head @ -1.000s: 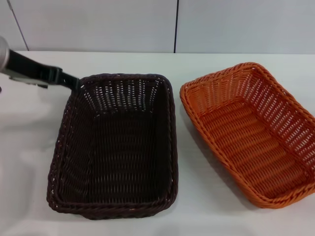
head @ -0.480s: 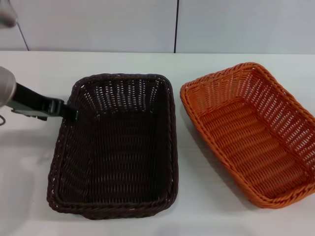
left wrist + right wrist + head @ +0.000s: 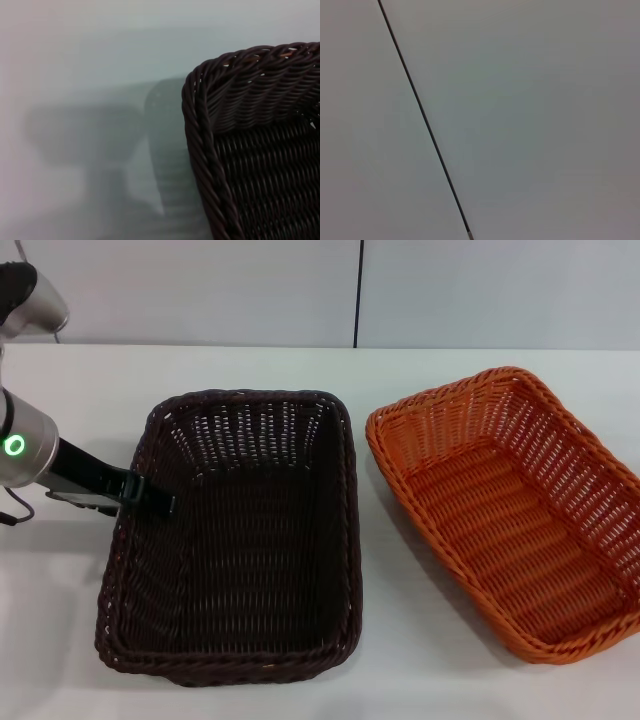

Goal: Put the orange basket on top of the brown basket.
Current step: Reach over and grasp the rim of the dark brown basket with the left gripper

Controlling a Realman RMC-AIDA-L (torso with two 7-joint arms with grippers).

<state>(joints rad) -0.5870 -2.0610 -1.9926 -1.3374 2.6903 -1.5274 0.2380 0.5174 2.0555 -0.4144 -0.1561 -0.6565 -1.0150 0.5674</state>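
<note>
The brown basket (image 3: 235, 540) sits on the white table at centre left, empty. The orange basket (image 3: 510, 510) sits to its right, apart from it, turned a little and empty. My left gripper (image 3: 150, 500) reaches in from the left and is at the brown basket's left rim, about a third of the way along from the far corner. Its black fingers overlap the rim. In the left wrist view a corner of the brown basket (image 3: 260, 140) fills the right part of the frame close up. My right gripper is out of view; its wrist view shows only a pale surface with a dark seam.
The white table (image 3: 60, 640) runs to a pale wall (image 3: 200, 290) at the back. My left arm's silver wrist with a green light (image 3: 20, 445) hangs over the table left of the brown basket.
My left gripper has moved from the brown basket's far left corner toward me along the left rim. Both baskets have stayed in place.
</note>
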